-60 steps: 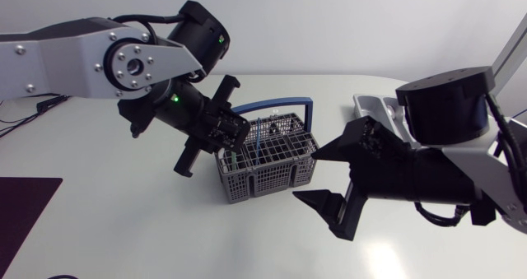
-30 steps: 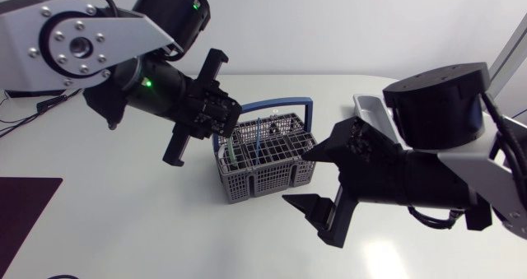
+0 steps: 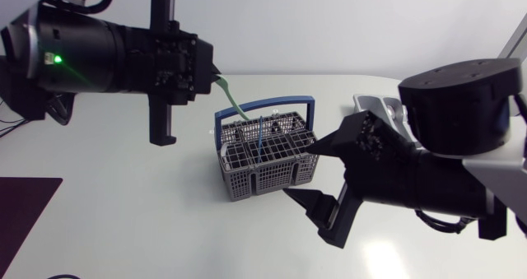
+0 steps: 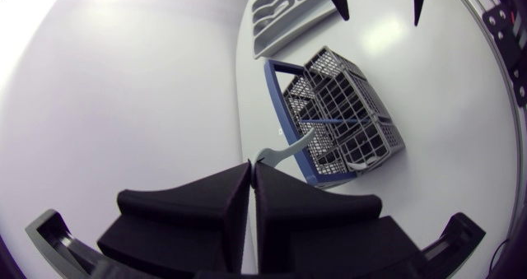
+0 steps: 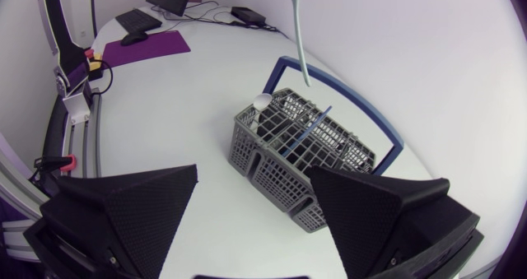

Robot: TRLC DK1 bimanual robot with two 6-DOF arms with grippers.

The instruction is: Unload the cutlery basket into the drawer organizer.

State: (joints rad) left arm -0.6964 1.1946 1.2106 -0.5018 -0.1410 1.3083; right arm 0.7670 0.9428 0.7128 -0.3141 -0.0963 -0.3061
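The grey cutlery basket [image 3: 268,160] with a blue handle [image 3: 272,103] stands mid-table. My left gripper [image 3: 216,76] hangs above and left of it, shut on the upper end of a pale green utensil [image 3: 235,104]. The utensil's lower end slants down to the basket's rim. In the left wrist view the fingers [image 4: 252,170] meet on the green utensil [image 4: 288,149] ahead of them, with the basket [image 4: 350,118] beyond. My right gripper [image 3: 321,180] is open just right of the basket. Its wrist view shows the basket [image 5: 300,155], a blue utensil [image 5: 303,129], a white spoon [image 5: 261,103] and the hanging green utensil [image 5: 299,40].
The grey drawer organizer [image 3: 372,108] lies at the back right, partly behind my right arm; it is also in the left wrist view [image 4: 284,7], beyond the basket. A dark purple mat [image 3: 20,209] lies at the left edge.
My left gripper has shut on the green utensil and risen nearly straight up, drawing it up out of the basket. The right gripper has barely shifted.
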